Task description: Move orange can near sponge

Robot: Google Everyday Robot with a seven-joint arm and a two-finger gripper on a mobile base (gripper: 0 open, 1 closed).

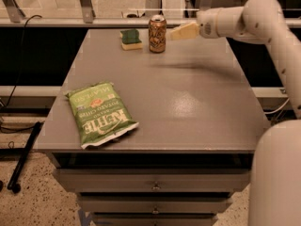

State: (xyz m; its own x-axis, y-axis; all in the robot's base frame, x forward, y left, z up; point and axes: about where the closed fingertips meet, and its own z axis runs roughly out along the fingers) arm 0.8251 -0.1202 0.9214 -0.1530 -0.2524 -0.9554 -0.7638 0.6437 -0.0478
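Observation:
The orange can [157,33] stands upright at the far edge of the grey table [188,102], free of any hold. The sponge [130,38], dark green on top with a pale yellow base, lies just left of the can with a small gap between them. My gripper [176,32] hangs a little right of the can, slightly above the table. Its pale fingers point left toward the can, open and empty, not touching it.
A green chip bag [100,113] lies flat near the table's front left corner. My white arm [263,27] reaches in from the right side. The robot's body [277,178] stands at the front right. Drawers run under the table front.

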